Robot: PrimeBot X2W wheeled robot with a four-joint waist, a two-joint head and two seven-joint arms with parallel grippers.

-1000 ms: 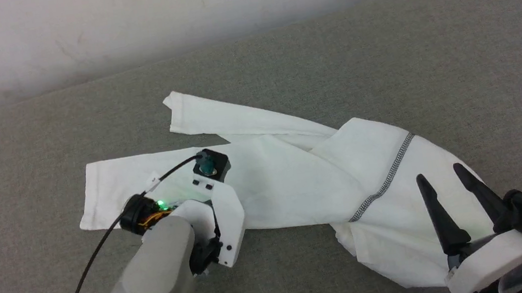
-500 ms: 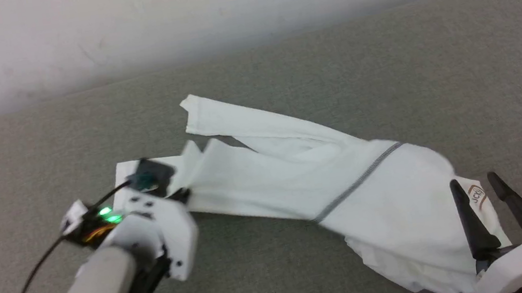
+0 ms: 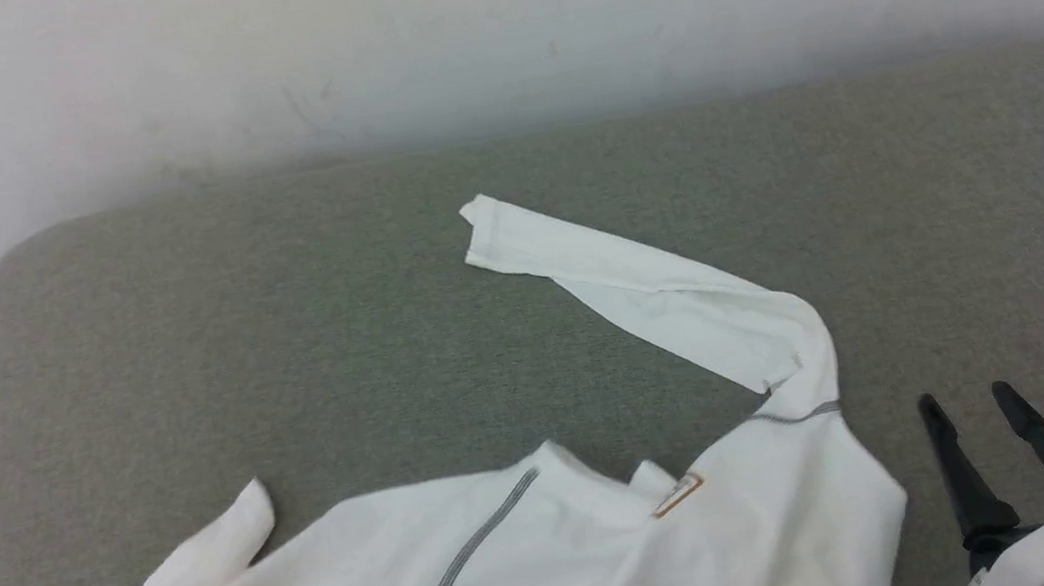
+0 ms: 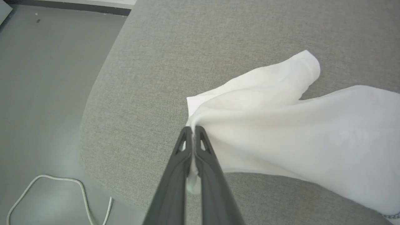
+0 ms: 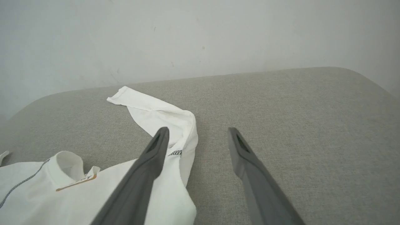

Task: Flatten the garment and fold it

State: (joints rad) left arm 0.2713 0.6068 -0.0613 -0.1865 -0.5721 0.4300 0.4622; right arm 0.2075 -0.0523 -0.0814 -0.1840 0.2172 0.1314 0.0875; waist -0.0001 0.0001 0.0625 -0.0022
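Pinching the garment [image 4: 281,131] edge with my left claw [image 4: 193,128], lower left; my right claw [image 3: 966,396] stands spread wide, lower right.

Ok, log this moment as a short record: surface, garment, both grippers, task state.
surface: grey pad, pale wall behind
garment: white top, creased, lying near the pad's front edge
sleeve: stretched out toward the back of the pad
neck label: brown-edged, showing at the collar
left gripper: shut on a bunched edge of the garment
right gripper: open, to the right of the garment, holding nothing
task state: not yet flat, not folded
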